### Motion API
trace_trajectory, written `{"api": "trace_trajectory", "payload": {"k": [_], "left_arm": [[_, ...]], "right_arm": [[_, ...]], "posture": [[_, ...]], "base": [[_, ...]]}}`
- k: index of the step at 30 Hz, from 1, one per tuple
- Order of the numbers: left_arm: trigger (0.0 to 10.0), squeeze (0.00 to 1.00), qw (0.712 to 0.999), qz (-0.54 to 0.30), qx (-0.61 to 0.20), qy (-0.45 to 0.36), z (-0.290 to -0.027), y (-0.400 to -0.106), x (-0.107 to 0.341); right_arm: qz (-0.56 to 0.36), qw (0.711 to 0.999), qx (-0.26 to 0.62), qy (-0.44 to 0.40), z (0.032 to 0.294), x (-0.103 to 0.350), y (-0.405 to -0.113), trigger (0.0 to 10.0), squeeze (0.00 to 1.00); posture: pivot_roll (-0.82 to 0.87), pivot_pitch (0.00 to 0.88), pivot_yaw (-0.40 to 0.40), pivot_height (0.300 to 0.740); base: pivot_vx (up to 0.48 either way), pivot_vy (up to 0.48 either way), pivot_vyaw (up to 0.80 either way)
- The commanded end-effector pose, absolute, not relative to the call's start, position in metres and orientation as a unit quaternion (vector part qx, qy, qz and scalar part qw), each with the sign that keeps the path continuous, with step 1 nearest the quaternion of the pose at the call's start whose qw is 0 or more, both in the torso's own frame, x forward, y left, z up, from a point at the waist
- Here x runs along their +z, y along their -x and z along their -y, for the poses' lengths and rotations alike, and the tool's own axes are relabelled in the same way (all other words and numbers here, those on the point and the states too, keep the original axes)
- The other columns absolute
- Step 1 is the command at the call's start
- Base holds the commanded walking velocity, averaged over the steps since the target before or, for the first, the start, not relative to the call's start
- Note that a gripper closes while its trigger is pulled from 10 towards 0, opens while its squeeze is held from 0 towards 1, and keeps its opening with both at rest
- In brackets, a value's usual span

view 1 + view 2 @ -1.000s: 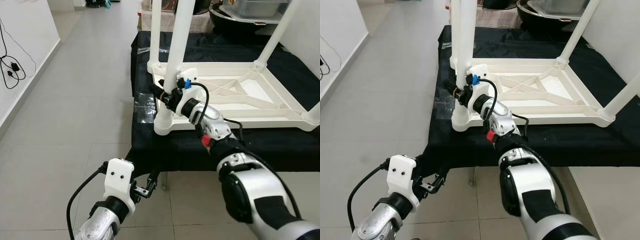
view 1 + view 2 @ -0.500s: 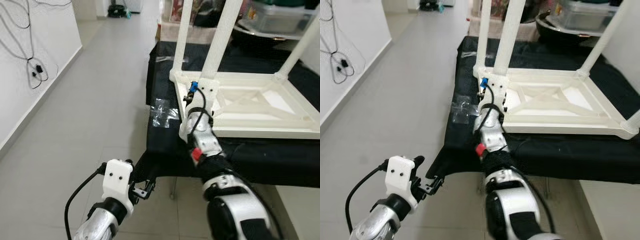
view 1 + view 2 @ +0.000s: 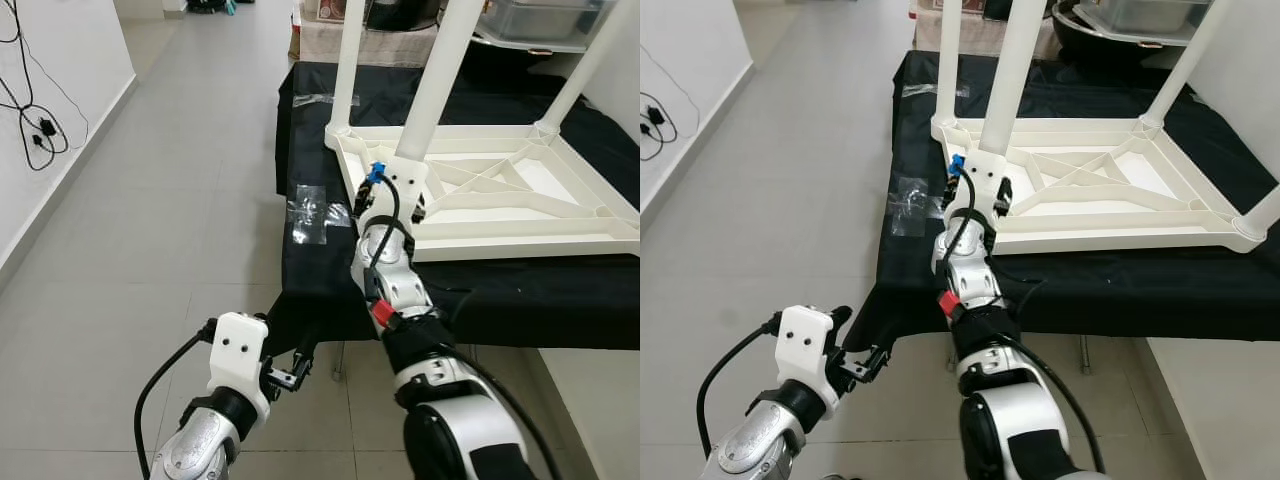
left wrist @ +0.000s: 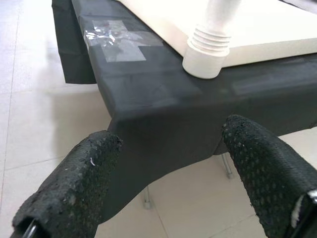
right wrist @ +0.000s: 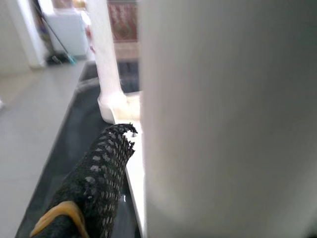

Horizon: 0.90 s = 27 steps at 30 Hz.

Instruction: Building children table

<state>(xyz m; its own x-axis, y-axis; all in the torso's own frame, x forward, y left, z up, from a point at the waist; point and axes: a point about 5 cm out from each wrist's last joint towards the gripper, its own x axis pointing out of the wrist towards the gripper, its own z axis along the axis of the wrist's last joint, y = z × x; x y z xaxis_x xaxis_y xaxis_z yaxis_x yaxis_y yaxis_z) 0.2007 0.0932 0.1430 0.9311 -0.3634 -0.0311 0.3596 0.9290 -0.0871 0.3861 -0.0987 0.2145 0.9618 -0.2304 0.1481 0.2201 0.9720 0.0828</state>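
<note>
White plastic table upside down, legs up, right hand clasping near leg

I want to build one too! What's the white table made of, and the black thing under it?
The upside-down white table looks like moulded plastic: smooth, slightly glossy, with ribbed bracing underneath. The black cover beneath seems to be matte cloth, since it drapes and folds over the edge.
</note>
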Motion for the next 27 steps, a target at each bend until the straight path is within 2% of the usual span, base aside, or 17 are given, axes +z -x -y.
{"api": "trace_trajectory", "payload": {"k": [1, 3, 6, 8, 9, 11, 12, 13, 15, 17, 21, 23, 24, 26, 27], "left_arm": [[10.0, 0.00, 0.982, -0.030, -0.185, 0.035, -0.093, -0.199, 0.139], [10.0, 0.00, 0.982, -0.031, -0.185, 0.034, -0.093, -0.200, 0.138], [10.0, 0.00, 0.982, -0.031, -0.185, 0.034, -0.093, -0.200, 0.138], [10.0, 0.00, 0.982, -0.031, -0.186, 0.034, -0.093, -0.199, 0.138], [10.0, 0.00, 0.982, -0.031, -0.186, 0.034, -0.093, -0.199, 0.138], [10.0, 0.00, 0.982, -0.030, -0.185, 0.033, -0.094, -0.200, 0.138], [10.0, 0.00, 0.982, -0.030, -0.185, 0.033, -0.094, -0.200, 0.138], [10.0, 0.00, 0.982, -0.030, -0.185, 0.033, -0.094, -0.200, 0.138], [10.0, 0.00, 0.982, -0.030, -0.186, 0.032, -0.094, -0.200, 0.138], [10.0, 0.00, 0.982, -0.030, -0.186, 0.032, -0.093, -0.200, 0.138], [10.0, 0.00, 0.981, -0.029, -0.186, 0.032, -0.093, -0.200, 0.138], [10.0, 0.00, 0.982, -0.028, -0.185, 0.031, -0.092, -0.201, 0.138], [10.0, 0.00, 0.982, -0.028, -0.185, 0.031, -0.092, -0.201, 0.138], [10.0, 0.00, 0.982, -0.026, -0.182, 0.030, -0.093, -0.201, 0.139], [10.0, 0.00, 0.982, -0.026, -0.182, 0.030, -0.093, -0.201, 0.139]], "right_arm": [[0.093, 0.990, -0.103, -0.037, 0.104, 0.216, -0.385, 10.0, 0.00], [0.109, 0.992, -0.026, -0.061, 0.117, 0.218, -0.388, 10.0, 0.00], [0.109, 0.992, -0.026, -0.061, 0.117, 0.218, -0.388, 10.0, 0.00], [0.133, 0.988, 0.068, -0.038, 0.128, 0.219, -0.387, 10.0, 0.00], [0.133, 0.988, 0.068, -0.038, 0.128, 0.219, -0.387, 10.0, 0.00], [0.122, 0.980, 0.154, -0.024, 0.134, 0.217, -0.387, 10.0, 0.00], [0.122, 0.980, 0.154, -0.024, 0.134, 0.217, -0.387, 10.0, 0.00], [0.101, 0.970, 0.219, -0.033, 0.137, 0.216, -0.389, 10.0, 0.00], [0.090, 0.965, 0.242, -0.039, 0.138, 0.216, -0.390, 10.0, 0.00], [0.069, 0.954, 0.286, -0.053, 0.136, 0.216, -0.393, 10.0, 0.00], [0.059, 0.945, 0.316, -0.055, 0.133, 0.216, -0.395, 10.0, 0.00], [0.037, 0.922, 0.380, -0.065, 0.124, 0.216, -0.396, 10.0, 0.00], [0.037, 0.922, 0.380, -0.065, 0.124, 0.216, -0.396, 10.0, 0.00], [0.016, 0.896, 0.437, -0.080, 0.114, 0.217, -0.396, 10.0, 0.00], [0.016, 0.896, 0.437, -0.080, 0.114, 0.217, -0.396, 10.0, 0.00]], "posture": [[0.08, 0.117, -0.087, 0.740], [0.08, 0.110, -0.086, 0.740], [0.08, 0.110, -0.086, 0.740], [0.08, 0.109, -0.087, 0.740], [0.08, 0.109, -0.087, 0.740], [0.08, 0.106, -0.088, 0.740], [0.08, 0.106, -0.088, 0.740], [0.08, 0.106, -0.088, 0.740], [0.08, 0.106, -0.088, 0.740], [0.08, 0.101, -0.087, 0.740], [0.09, 0.101, -0.089, 0.740], [0.10, 0.106, -0.099, 0.740], [0.10, 0.106, -0.099, 0.740], [0.10, 0.108, -0.101, 0.740], [0.10, 0.108, -0.101, 0.740]], "base": [[0.000, 0.000, 0.00], [0.000, 0.000, 0.00], [0.000, 0.000, 0.00], [0.000, 0.000, 0.00], [0.000, 0.000, 0.00], [0.000, 0.000, 0.00], [0.000, 0.000, 0.00], [0.000, 0.000, 0.00], [0.000, 0.000, 0.00], [0.000, 0.000, 0.00], [0.000, 0.000, 0.00], [0.000, 0.000, 0.00], [0.000, 0.000, 0.00], [0.000, 0.000, 0.00], [0.000, 0.000, 0.00]]}}
